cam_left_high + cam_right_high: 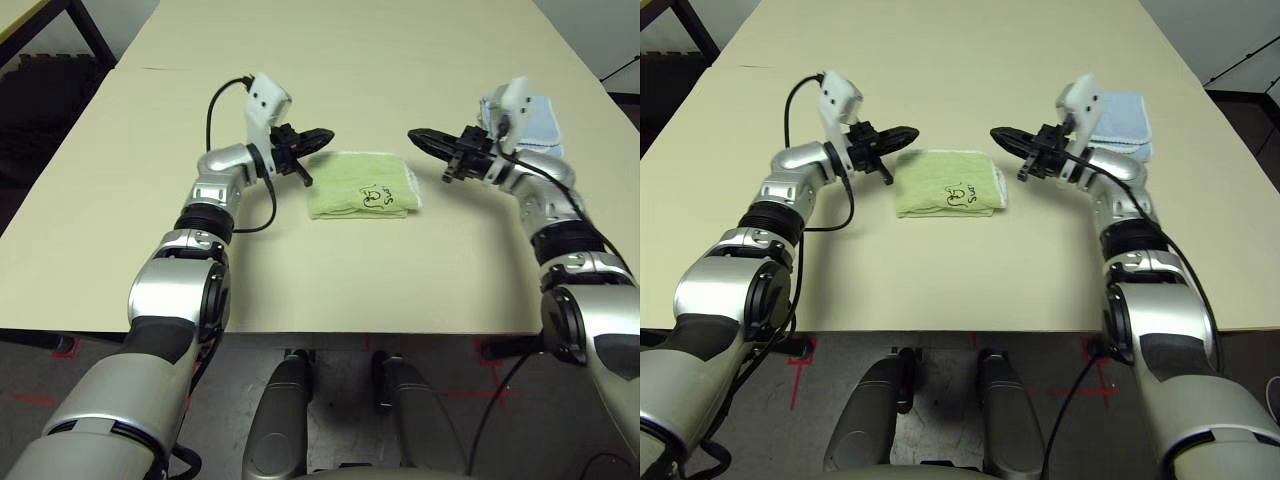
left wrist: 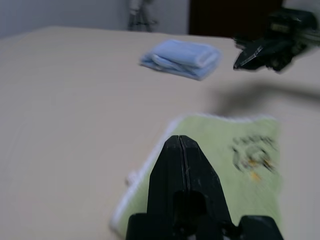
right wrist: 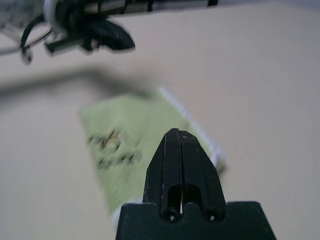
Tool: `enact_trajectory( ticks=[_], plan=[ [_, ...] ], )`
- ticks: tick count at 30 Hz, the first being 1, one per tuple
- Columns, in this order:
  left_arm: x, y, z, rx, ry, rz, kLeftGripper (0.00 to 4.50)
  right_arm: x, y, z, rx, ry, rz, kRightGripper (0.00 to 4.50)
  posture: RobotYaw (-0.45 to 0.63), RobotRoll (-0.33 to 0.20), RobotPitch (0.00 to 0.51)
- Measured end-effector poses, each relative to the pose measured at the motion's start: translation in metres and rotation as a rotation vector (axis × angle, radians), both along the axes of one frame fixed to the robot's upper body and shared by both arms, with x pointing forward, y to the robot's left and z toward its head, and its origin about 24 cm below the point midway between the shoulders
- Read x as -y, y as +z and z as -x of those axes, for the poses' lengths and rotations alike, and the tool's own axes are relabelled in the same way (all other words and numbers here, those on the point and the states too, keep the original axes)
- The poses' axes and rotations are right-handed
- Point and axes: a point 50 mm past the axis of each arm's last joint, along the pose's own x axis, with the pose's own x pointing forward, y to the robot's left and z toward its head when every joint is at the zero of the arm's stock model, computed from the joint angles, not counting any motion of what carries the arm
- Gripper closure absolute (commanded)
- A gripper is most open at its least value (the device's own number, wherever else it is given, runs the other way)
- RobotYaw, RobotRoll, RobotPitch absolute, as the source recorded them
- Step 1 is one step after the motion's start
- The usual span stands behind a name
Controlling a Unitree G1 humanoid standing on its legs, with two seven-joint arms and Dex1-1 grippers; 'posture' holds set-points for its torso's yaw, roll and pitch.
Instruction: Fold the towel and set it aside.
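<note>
Light green terry towel (image 1: 362, 186) with white stitched edging lies folded into a compact rectangle near the middle of the pale beige desk (image 1: 400, 280), dark embroidered drawing facing up. It lies between the two arms, touched by neither.

Left tool (image 1: 322, 134): black fingers pressed together, holding nothing, level, pointing right across the desk. It hangs over the towel's left edge, clear of the cloth.

Right tool (image 1: 415, 135): fingers also together, empty, level, pointing toward the left one. It sits off the towel's far right corner, apart from it. The two tips face each other with a gap between.

View differences:
- Head views give the whole layout: both silver forearms, towel centred, small light blue folded towel (image 1: 1118, 117) on the desk behind the right wrist, partly hidden by it.
- Left wrist view shows the blue towel unobstructed and whole, well beyond the green one, plus the right tool opposite. The closed seam between its own fingers (image 2: 172, 170) is plain here.
- Right wrist view shows the green towel's white edging along one side, the left tool with its white mount above it, and its own fingers (image 3: 192, 165) shut tight.
</note>
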Motion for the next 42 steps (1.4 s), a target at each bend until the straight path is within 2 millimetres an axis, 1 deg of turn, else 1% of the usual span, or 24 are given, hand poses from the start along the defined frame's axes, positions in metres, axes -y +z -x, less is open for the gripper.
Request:
enact_trajectory(
  ticks=[3,6,9,13,16,17,19,21,22,24,25,28,31,34,37,39,42],
  plan=[
    [-0.014,-0.010,0.013,-0.016,-0.069,-0.083,4.45,0.010,-0.006,0.015,-0.013,0.041,0.101,4.50,0.09,0.000,0.192],
    [-0.015,-0.017,0.017,-0.015,-0.096,-0.109,3.89,0.019,-0.012,0.021,-0.015,0.037,0.148,4.50,0.09,0.000,0.190],
    [-0.016,-0.018,0.018,0.003,-0.100,-0.121,2.80,0.025,-0.016,0.024,-0.013,0.019,0.174,3.77,0.09,0.000,0.187],
    [-0.017,-0.019,0.017,0.006,-0.096,-0.120,1.26,0.034,-0.021,0.028,-0.022,-0.022,0.196,2.33,0.07,0.000,0.185],
    [-0.016,-0.018,0.015,-0.002,-0.093,-0.116,0.10,0.038,-0.023,0.029,-0.045,-0.049,0.181,1.21,0.07,0.000,0.186],
    [-0.016,-0.017,0.014,-0.009,-0.085,-0.111,0.00,0.038,-0.023,0.029,-0.064,-0.060,0.161,0.82,0.07,0.000,0.186],
    [-0.014,-0.013,0.011,-0.028,-0.060,-0.096,0.00,0.040,-0.023,0.031,-0.129,-0.082,0.115,0.06,0.07,0.000,0.186],
    [-0.012,-0.009,0.007,-0.093,-0.018,-0.053,0.00,0.042,-0.024,0.034,-0.225,-0.097,0.065,0.06,0.09,0.000,0.191],
    [-0.010,-0.008,0.004,-0.156,0.010,-0.017,0.00,0.043,-0.025,0.036,-0.276,-0.099,0.039,0.06,0.09,0.000,0.191],
    [-0.008,-0.007,0.002,-0.312,0.058,0.026,0.00,0.041,-0.023,0.040,-0.367,-0.088,-0.009,0.06,0.09,0.000,0.193],
    [-0.007,-0.008,0.002,-0.422,0.078,0.023,0.00,0.040,-0.022,0.042,-0.404,-0.086,-0.040,0.06,0.09,0.000,0.195],
    [-0.012,-0.016,0.010,-0.679,0.121,0.000,0.00,0.039,-0.017,0.045,-0.449,-0.087,-0.095,0.06,0.09,0.000,0.196],
    [-0.019,-0.023,0.016,-0.846,0.174,0.000,0.00,0.035,-0.014,0.046,-0.456,-0.085,-0.107,0.06,0.08,0.000,0.199],
    [-0.021,-0.029,0.017,-0.965,0.249,0.017,0.00,0.034,-0.013,0.047,-0.448,-0.088,-0.104,0.06,0.08,0.000,0.203],
    [-0.024,-0.029,0.016,-1.037,0.316,0.029,0.00,0.033,-0.012,0.049,-0.440,-0.086,-0.097,0.06,0.07,0.000,0.205],
    [-0.024,-0.027,0.014,-1.059,0.339,0.048,0.00,0.033,-0.011,0.050,-0.434,-0.086,-0.090,0.06,0.07,0.000,0.206],
    [-0.018,-0.028,0.009,-1.084,0.355,0.104,0.00,0.035,-0.011,0.051,-0.400,-0.090,-0.070,0.06,0.06,0.000,0.209]
  ],
)
